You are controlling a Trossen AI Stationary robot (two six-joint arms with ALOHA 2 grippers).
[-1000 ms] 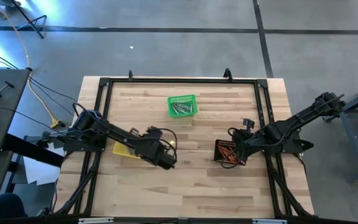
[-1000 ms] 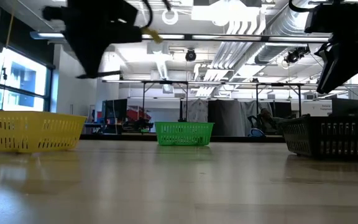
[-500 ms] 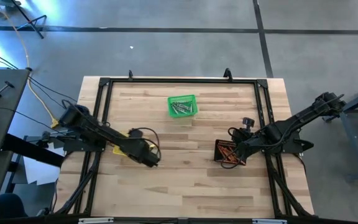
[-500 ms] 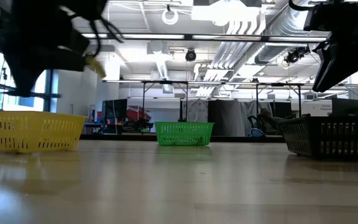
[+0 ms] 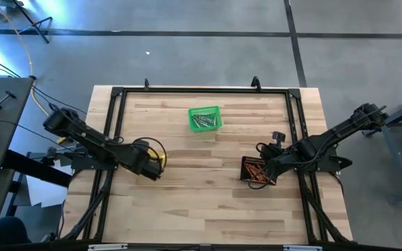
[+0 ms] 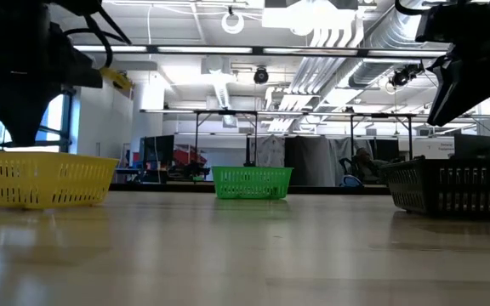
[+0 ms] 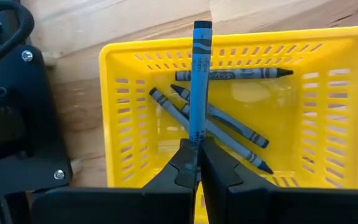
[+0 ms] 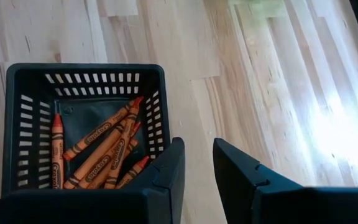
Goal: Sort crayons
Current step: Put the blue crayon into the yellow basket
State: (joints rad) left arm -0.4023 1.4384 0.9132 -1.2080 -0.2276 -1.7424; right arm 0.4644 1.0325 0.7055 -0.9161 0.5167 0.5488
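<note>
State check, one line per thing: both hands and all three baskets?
Left hand: shut on blue crayon, above yellow basket.
Right hand: open, empty, beside black basket.
Yellow basket: holds three blue crayons.
Black basket: holds orange crayons.
Green basket: holds grey crayons.

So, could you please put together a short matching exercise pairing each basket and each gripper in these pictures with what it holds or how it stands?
Column one:
1. yellow basket
2. black basket
3. green basket
4. left gripper
5. right gripper

Column two:
a. open and empty, at the basket's edge
b. orange-red crayons
c. shut on a blue crayon
d. greyish crayons, far middle of the table
e. three blue crayons lying inside

Pairs: 1-e, 2-b, 3-d, 4-c, 5-a
</note>
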